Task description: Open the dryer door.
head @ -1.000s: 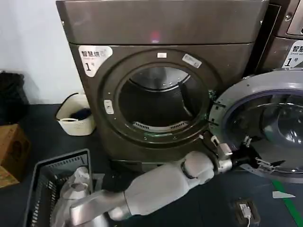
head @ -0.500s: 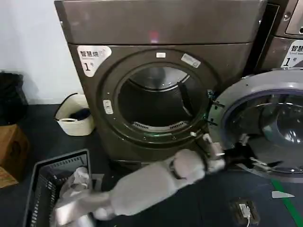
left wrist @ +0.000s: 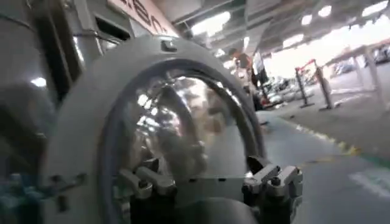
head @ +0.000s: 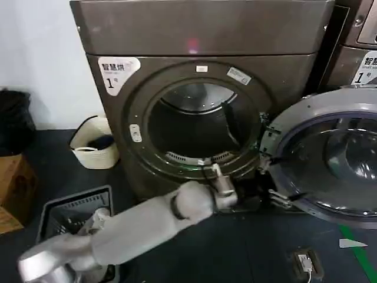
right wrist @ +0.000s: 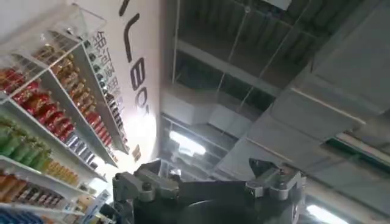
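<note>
Head view: one dryer [head: 200, 35], a big bronze-grey brushed-metal box, fills the upper centre, its round opening bare and the ribbed drum visible inside. The dryer door [head: 330, 156] hangs swung wide at the right of the frame, a round porthole showing its smooth grey inner ring around dark glossy glass. The left end effector [head: 281, 194] sits low in the centre-right, at the door's lower inner edge near the hinge side; whether its fingers are wide or narrow cannot be told here. One white basket [head: 94, 147] stands at the left, one grey crate [head: 70, 212] at lower left.

Left wrist view: the door [left wrist: 79, 122] rises just beyond the two spread fingers [left wrist: 271, 179], which hold nothing.

Right wrist view: the right end effector [right wrist: 207, 182] points at a ceiling, its fingers apart and empty.
</note>
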{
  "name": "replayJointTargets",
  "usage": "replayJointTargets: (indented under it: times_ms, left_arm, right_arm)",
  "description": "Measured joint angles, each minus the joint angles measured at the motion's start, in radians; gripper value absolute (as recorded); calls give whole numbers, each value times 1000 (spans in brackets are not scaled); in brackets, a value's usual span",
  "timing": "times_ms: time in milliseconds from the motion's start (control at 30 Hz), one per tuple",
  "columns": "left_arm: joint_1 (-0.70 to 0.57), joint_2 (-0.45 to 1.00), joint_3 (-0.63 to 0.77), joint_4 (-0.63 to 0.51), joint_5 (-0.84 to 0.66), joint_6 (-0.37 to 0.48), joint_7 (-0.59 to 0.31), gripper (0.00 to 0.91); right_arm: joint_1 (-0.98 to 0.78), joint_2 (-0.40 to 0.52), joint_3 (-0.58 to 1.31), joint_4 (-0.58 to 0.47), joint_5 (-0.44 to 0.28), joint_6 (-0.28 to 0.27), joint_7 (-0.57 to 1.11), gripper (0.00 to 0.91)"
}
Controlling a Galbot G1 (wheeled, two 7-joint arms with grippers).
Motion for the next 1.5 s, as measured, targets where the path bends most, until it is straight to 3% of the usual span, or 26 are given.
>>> replayJointTargets:
  times_ms: [600, 767, 1100, 1500]
  left_arm:
    - [-131, 446, 188, -114, 61, -267, 21, 907]
    - [-193, 577, 272, -121, 83, -270, 38, 907]
    - [-336, 783, 456, -163, 87, -183, 73, 907]
    - [-495, 912, 709, -85, 132, -165, 103, 907]
  right_arm:
    - [26, -11, -14, -8, -3, 6, -10, 907]
    - [26, -13, -12, -10, -3, 10, -15, 907]
    - [16, -23, 1, -30, -2, 20, -18, 907]
    - [-7, -47, 30, -64, 2, 32, -23, 907]
